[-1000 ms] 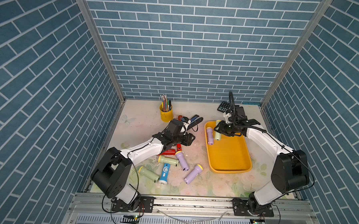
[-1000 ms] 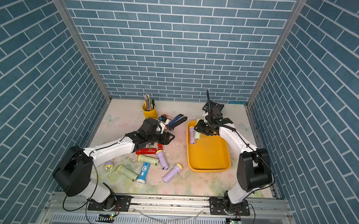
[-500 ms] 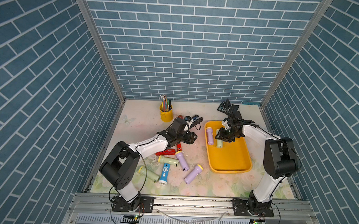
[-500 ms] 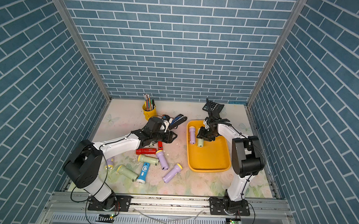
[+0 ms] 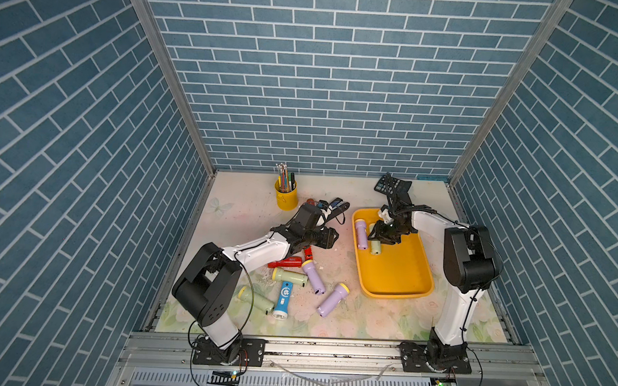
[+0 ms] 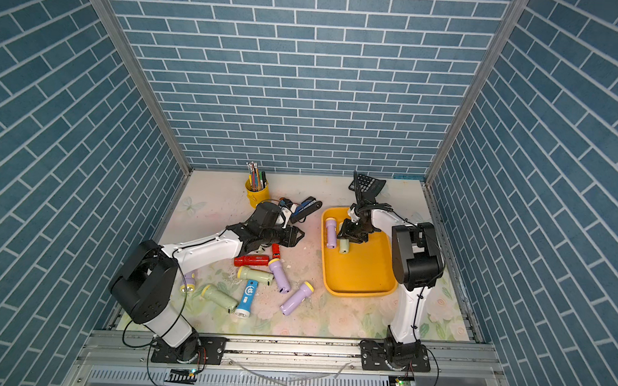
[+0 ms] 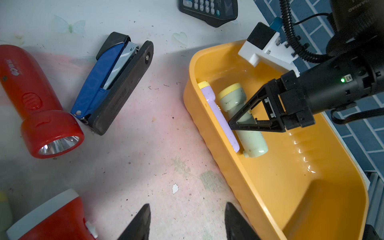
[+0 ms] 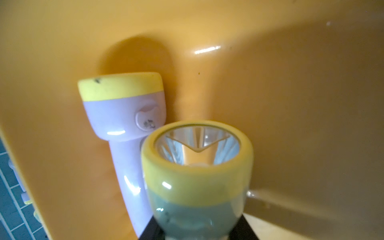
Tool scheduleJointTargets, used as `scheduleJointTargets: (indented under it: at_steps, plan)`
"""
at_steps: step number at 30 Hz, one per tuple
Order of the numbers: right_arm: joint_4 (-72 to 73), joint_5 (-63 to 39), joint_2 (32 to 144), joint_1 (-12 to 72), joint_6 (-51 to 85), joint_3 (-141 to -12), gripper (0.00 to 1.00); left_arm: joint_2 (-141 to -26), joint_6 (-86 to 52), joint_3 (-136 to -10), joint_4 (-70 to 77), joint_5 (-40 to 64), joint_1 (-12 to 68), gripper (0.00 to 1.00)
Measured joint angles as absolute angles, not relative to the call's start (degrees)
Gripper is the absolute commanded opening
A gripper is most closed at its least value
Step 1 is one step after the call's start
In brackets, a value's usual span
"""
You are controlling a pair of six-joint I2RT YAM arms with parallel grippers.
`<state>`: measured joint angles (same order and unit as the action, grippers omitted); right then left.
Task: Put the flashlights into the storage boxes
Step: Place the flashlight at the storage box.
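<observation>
Left hand (image 7: 187, 205) jaws apart, right hand (image 7: 232, 124) clamped

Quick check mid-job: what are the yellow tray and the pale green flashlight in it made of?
Yellow tray: likely moulded plastic, glossy; sharp light glints on its wall, rounded corners. Pale green flashlight: apparently smooth plastic, slight sheen with small highlights; its lens is clear and shiny, plastic or glass unclear.

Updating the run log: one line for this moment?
right pincer: shut on pale green flashlight in yellow tray | left pincer: open, empty | lilac flashlight: in tray

White logos on the red flashlight (image 7: 39, 104) and blue flashlight (image 5: 283, 300) are unreadable.
</observation>
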<state>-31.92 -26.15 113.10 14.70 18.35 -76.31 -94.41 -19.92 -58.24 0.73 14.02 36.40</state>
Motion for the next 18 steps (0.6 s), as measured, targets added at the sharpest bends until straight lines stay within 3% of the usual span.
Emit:
scheduleJointTargets:
  at_steps: [7, 14, 18]
  plan:
    - [-31.86, -26.81, 114.61, 14.00, 17.96, -78.43, 0.42, -94.39, -19.90, -58.22, 0.69, 13.41, 36.40, 0.58]
    - [-31.62, -28.64, 114.85, 13.19, 17.65, -80.05, 0.54, -94.39, -19.90, -58.19, 0.67, 12.91, 36.40, 0.58]
    - [-31.57, -29.65, 114.87, 13.04, 17.67, -80.07, 0.56, -94.39, -19.92, -58.19, 0.69, 12.86, 36.40, 0.58]
